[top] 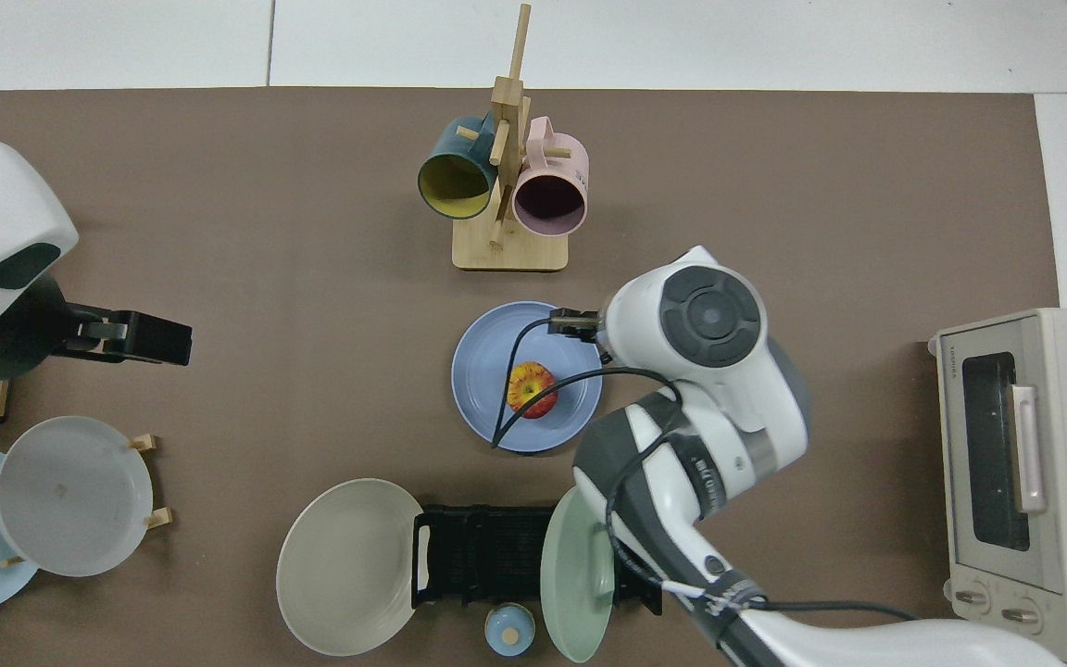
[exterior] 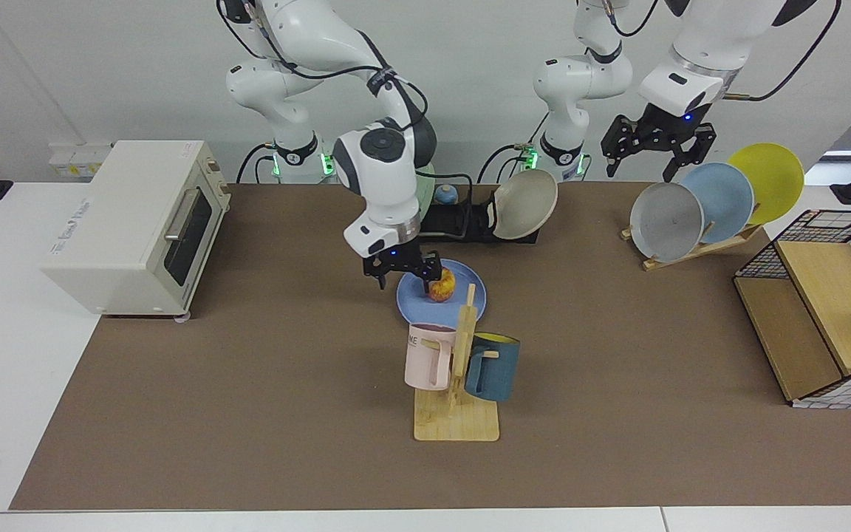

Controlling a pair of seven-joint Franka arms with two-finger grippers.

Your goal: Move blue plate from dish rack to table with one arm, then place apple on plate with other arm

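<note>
Two task things are seen together near the middle of the brown matte tabletop: the small round red-and-yellow apple lies on the round, shallow periwinkle-blue plate, slightly toward five o'clock of its centre in the top view. The low black slotted dish rack stands near, at the plate's six o'clock.

The apple is judged firm, light, smooth and apt to roll; it would best be taken across its widest part. The plate is judged stiff and breakable, best held by its rim.

The right pincer is spread open and empty, just beside the apple, over the plate's edge. The left pincer hangs open and idle, raised well apart, above a wooden plate stand.
</note>
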